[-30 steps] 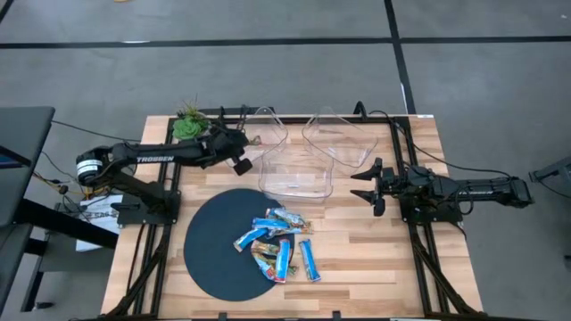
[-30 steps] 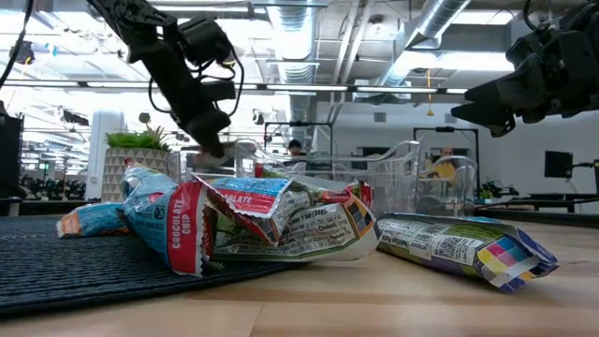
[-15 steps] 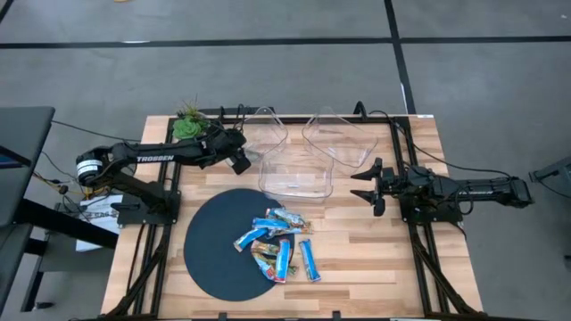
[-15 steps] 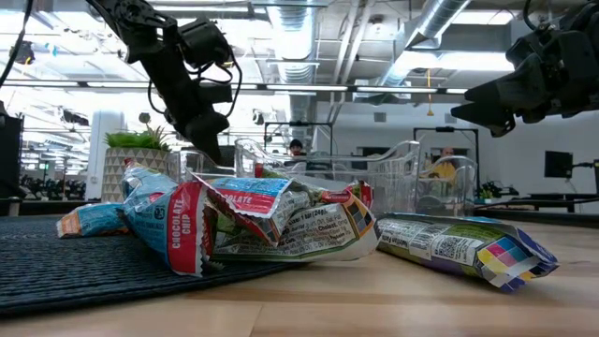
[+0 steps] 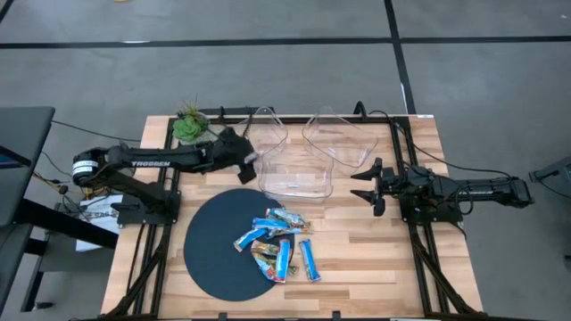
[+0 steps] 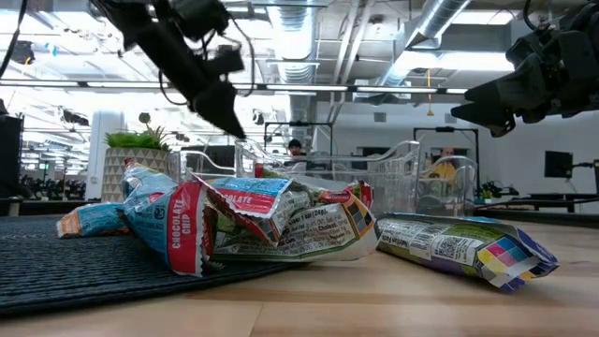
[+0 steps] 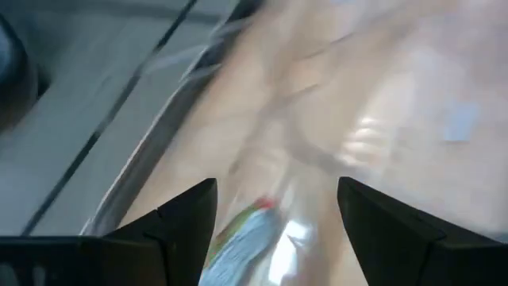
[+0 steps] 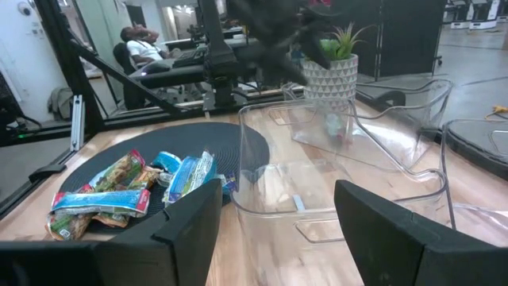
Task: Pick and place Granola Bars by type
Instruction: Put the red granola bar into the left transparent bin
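Note:
Several granola bars (image 5: 278, 241) in blue, white and orange wrappers lie heaped on a dark round mat (image 5: 214, 241) near the table's front; one (image 6: 463, 248) lies on the wood beside it. My left gripper (image 5: 247, 153) hovers open over the near left edge of the far-left clear bin (image 5: 270, 125). Below its fingers lies a bar with a red and silvery-blue wrapper (image 7: 254, 230); this bar (image 8: 333, 123) rests on the bin's floor. My right gripper (image 5: 364, 185) waits open at the table's right, to the right of the bins.
Three clear bins stand at the back: the far-left one, a far-right one (image 5: 343, 138) and a nearer middle one (image 5: 297, 178). A potted plant (image 5: 187, 125) stands at the far left corner. Bare wood lies to the right of the mat.
My left gripper has risen and gone a little toward the table's right, over the far-left bin's edge, tipping more level. A pale bar that showed at its fingertips in the low view a second ago no longer hangs there.

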{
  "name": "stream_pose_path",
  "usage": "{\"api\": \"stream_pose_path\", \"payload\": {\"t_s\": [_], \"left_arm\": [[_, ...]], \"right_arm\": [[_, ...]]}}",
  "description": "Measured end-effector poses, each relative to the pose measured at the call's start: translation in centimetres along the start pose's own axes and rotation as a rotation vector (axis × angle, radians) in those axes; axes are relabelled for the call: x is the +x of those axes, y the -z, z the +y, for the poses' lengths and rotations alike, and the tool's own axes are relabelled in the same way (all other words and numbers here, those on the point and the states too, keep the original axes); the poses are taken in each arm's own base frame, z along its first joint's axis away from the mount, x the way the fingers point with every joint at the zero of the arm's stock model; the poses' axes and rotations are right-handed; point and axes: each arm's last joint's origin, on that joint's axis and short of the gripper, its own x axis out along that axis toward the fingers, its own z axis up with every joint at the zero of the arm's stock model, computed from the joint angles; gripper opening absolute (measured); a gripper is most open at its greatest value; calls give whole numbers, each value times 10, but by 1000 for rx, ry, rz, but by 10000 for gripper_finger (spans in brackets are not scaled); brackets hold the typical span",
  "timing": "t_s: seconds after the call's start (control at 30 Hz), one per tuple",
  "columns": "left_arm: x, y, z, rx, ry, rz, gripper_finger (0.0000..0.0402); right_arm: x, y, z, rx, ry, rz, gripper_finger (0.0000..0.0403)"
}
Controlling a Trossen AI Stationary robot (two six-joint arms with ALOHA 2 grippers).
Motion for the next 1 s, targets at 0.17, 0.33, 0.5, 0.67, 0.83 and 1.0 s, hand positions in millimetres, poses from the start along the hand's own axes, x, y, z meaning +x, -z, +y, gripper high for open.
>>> {"api": "stream_pose_path", "payload": {"t_s": [0.17,0.33,0.5,0.67,0.83,1.0], "left_arm": [[-21,-6,-43,255,222,-103,254],[-39,-1,-89,449,361,-153,254],[-39,3,-126,517,432,-200,254],[-25,-6,-150,546,423,-188,253],[-7,-21,-166,604,372,-149,253],[11,-27,-181,645,381,-51,253]], "right_arm": [[0,0,0,0,0,0,240],[0,0,0,0,0,0,240],[0,0,0,0,0,1,240],[0,0,0,0,0,3,240],[0,0,0,0,0,1,240],[0,0,0,0,0,4,240]]}}
